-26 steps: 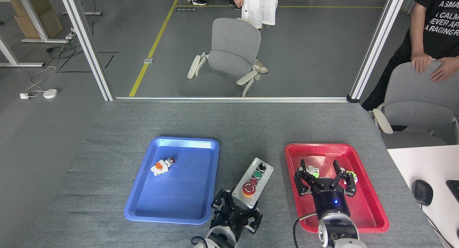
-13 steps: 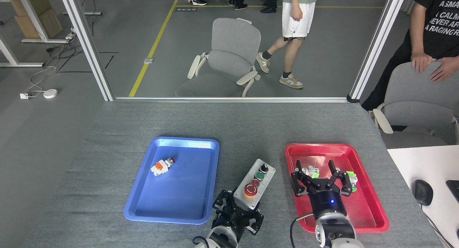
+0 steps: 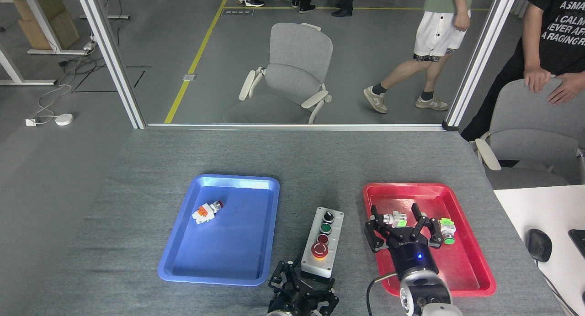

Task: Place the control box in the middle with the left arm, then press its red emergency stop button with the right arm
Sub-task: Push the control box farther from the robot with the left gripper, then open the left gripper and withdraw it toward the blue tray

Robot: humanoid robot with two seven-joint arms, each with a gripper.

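Left gripper: claws spread, nothing held, just near of the control box. Right gripper: claws spread, empty, over the red tray. One control box lies flat on bare tabletop between two trays; one red emergency stop button at its near end. Blue tray at left holds one switch part.

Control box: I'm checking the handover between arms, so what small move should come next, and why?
Probably swing the right gripper left, over the red emergency stop button. The control box stands on bare tabletop between the blue tray and red tray, the left gripper looks open just in front of it, and the right one hangs open above the red tray.
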